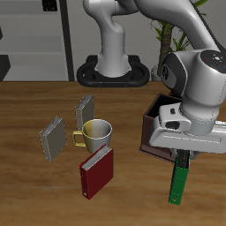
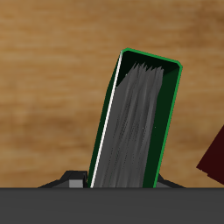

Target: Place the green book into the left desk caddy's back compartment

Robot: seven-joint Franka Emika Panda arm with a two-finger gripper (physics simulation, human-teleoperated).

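Exterior view: pincer (image 1: 181, 157) clamped on the top end of the green book (image 1: 177, 183), which hangs straight down beneath it, lower end above the bare wood of the counter (image 1: 35, 199) near its front edge; whether it touches cannot be told. Book reads as a thin bright green slab with a darker strip along one edge. Just behind the pincer, partly hidden by the arm, stands the left desk caddy (image 1: 152, 124), dark brown; its compartments are only partly visible. Off to the pincer's side sit a red book (image 1: 96, 172), a metal mug (image 1: 98, 134) and two grey books (image 1: 53, 138), all well apart from it.

Wrist view: green book (image 2: 140, 118) seen end-on and tilted, green cover rim, dark inner band, grey page block streaked lengthwise, white line down one cover edge. A dark red corner (image 2: 213, 157) shows beside it.
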